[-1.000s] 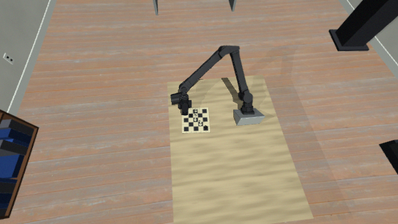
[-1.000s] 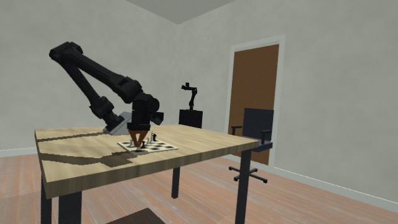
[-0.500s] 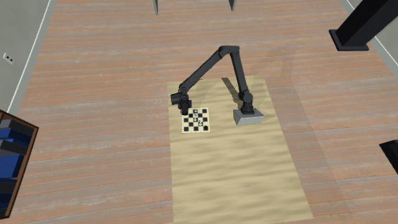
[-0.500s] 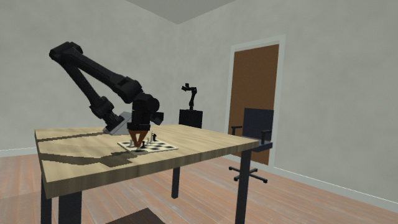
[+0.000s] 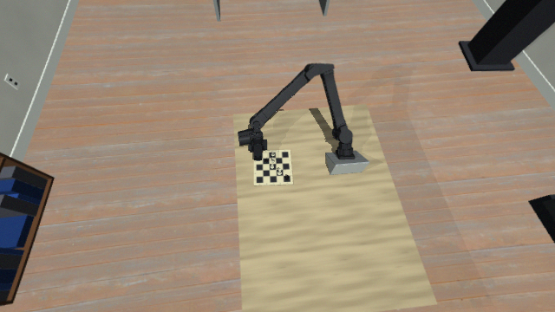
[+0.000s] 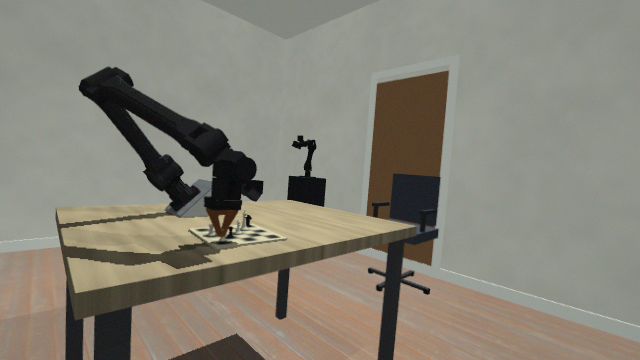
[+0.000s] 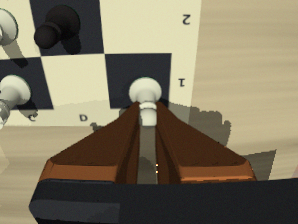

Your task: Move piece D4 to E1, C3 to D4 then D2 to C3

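You had the gripper [image 5: 257, 157] [image 6: 221, 234] [image 7: 147, 111] over square E1 of the chessboard [image 5: 280, 179] [image 6: 267, 238] [image 7: 75, 80]. Its jaws were nearly closed, clamped on the upper part of a white piece [image 6: 222, 240] [image 7: 145, 89]. The white piece stood upright, its base within E1. You had a black piece [image 6: 230, 232] [image 7: 62, 22] upright on D2, apart from the fingers.

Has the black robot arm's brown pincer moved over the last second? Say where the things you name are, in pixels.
No, not visibly: the brown pincer [image 5: 257, 158] [image 6: 221, 234] [image 7: 147, 111] is at the same edge of the flat chequered board [image 5: 263, 184] [image 6: 272, 240] [image 7: 75, 82] in both outside views.
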Robot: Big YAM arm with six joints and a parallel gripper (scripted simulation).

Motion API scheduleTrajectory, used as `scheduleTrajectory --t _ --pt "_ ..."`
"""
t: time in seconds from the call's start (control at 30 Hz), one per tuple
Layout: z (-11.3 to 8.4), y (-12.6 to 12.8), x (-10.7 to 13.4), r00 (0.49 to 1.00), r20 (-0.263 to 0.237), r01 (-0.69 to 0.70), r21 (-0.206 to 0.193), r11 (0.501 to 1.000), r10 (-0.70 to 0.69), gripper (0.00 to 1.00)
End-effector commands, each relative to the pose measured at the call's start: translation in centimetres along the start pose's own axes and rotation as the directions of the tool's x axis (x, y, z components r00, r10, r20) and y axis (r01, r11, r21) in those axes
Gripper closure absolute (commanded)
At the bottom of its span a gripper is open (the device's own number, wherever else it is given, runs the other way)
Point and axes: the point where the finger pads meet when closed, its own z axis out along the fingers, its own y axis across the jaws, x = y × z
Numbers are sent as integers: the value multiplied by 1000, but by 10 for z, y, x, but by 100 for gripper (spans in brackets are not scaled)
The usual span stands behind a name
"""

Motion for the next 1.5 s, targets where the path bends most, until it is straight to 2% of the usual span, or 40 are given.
scheduleTrajectory --t 0.0,0.63,0.7,1.47 --pt "11 -2 1 1000 -4 3 -15 1000 -3 100" --pt "12 6 -2 1000 -4 11 -19 1000 -11 100" --pt "10 0 -1 1000 -2 0 -8 1000 0 100" --pt "10 2 -1 1000 -3 5 -13 1000 -5 100"
